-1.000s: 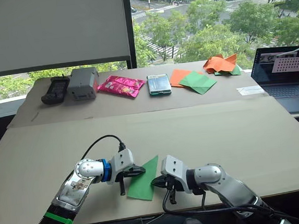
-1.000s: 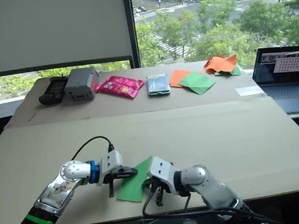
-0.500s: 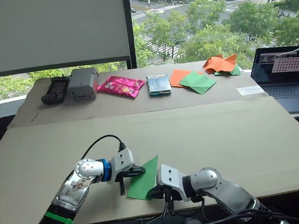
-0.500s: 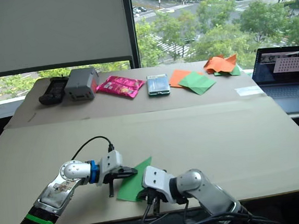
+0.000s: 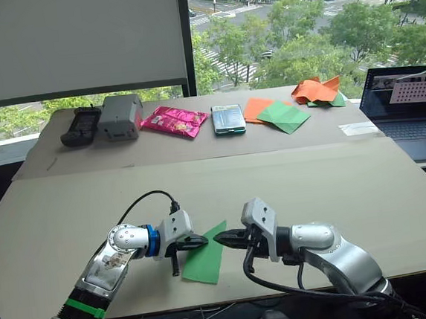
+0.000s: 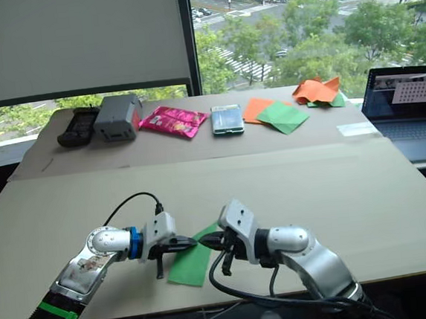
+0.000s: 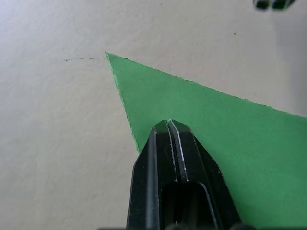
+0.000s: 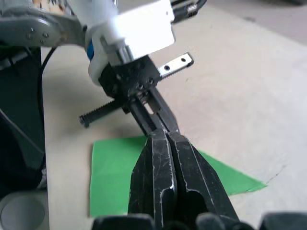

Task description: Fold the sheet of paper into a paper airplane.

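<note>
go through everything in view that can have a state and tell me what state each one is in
sheet of paper: folded to a pointed shape, flat on the table.
left gripper: shut, tip at the paper's edge.
right gripper: shut, above the paper.
laptop: open, screen lit.
orange-and-green paper heap: crumpled.
small teal-edged case: lying flat.

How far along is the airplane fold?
Done: the sheet of paper is already a pointed triangular shape, flat on the table. In hand: the left gripper is shut and pressing on the sheet's edge; the right gripper is shut, facing it tip to tip above the paper. Left: no wings or dart shape yet.
</note>
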Controlling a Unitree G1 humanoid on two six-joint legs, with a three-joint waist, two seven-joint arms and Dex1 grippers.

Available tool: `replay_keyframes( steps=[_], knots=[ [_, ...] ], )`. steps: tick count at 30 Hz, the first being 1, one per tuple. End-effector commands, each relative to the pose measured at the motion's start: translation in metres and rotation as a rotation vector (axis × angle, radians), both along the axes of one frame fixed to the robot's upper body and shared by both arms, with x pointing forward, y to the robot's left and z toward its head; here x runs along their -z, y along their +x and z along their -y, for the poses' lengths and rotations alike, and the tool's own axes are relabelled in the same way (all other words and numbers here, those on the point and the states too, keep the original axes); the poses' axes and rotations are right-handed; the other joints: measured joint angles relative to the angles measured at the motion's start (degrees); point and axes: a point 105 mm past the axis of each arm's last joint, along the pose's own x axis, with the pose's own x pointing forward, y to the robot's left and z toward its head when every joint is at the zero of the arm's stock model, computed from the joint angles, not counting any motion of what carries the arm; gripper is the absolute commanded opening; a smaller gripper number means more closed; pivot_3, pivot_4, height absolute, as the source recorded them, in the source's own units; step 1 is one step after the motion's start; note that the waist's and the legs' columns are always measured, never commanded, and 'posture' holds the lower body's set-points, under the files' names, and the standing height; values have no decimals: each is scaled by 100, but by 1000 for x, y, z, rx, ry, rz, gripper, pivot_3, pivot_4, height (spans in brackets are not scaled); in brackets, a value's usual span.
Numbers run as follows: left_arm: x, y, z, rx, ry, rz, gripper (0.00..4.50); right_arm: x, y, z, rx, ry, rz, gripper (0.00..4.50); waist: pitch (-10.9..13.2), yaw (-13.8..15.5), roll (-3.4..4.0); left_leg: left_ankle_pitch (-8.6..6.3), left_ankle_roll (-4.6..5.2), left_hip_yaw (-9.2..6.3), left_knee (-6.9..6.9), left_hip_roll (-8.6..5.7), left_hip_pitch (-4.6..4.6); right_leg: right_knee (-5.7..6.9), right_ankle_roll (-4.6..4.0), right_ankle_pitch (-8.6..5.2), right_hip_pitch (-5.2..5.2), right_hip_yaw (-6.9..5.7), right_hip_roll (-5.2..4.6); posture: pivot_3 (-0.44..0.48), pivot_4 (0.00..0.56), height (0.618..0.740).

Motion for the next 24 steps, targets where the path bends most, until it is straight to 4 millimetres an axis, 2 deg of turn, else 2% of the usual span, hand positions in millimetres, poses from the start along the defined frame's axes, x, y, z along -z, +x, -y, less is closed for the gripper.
replay_keyframes(
  steps=[1, 2, 5, 7, 11, 14, 17, 21, 24],
  knots=[
    [-39, 7, -6, 3, -74, 47, 797, -14, -6, 4, 19, 40, 11, 0, 13, -2, 5, 0, 0, 0, 0, 0, -1, 0, 0, 0, -1, 0, 0, 0, 150, 718],
    [-51, 8, -12, 36, -60, 71, 1106, -13, -8, 7, 31, 31, 10, 0, 24, 0, 3, 0, 0, 1, 0, -1, -4, 0, 0, 0, -3, 0, -1, 0, 150, 718],
    [-65, 12, -23, 110, -2, 116, 2159, -9, -7, 11, 67, 18, -2, 0, 41, 18, 5, 0, 1, -1, -4, -1, -27, 0, -1, 0, -28, 0, -1, 0, 150, 718],
    [-69, 13, -26, 184, 30, 130, 2802, -5, -6, 14, 92, 11, -7, 0, 42, 29, 14, 1, 1, 0, -1, -8, -27, -4, -1, 0, -23, 0, -7, 0, 150, 718],
    [-62, 20, -29, 323, 136, 221, 4110, -1, -1, 16, 130, 8, -11, 0, 47, 14, 16, 1, 2, 1, 5, -15, -28, -11, -1, 0, -19, 1, -14, 0, 150, 718],
    [-65, 31, -15, 505, 196, 427, 4110, 2, 5, 17, 162, 14, -12, 0, 55, 53, 7, 2, 4, -5, 5, -14, -31, -11, -1, 0, -22, 0, -6, 0, 150, 718],
    [-62, 38, 4, 641, 210, 550, 4110, 3, 7, 19, 171, 13, -12, 0, 54, 110, 8, 10, 15, -3, 9, -15, -52, -11, -1, 1, -24, 1, -6, 0, 150, 718],
    [-57, 39, 23, 771, 200, 622, 4110, 4, 9, 19, 176, 10, -12, 0, 50, 142, 15, 30, 48, -4, 32, -15, -75, -8, 1, 2, 7, 1, -1, 0, 150, 718],
    [-48, 35, 28, 858, 224, 639, 4110, 3, 9, 19, 178, 12, -11, 0, 47, 130, 20, 47, 75, -7, 35, -14, -78, -1, 5, 5, 9, 1, 3, 0, 150, 718]
  ],
)
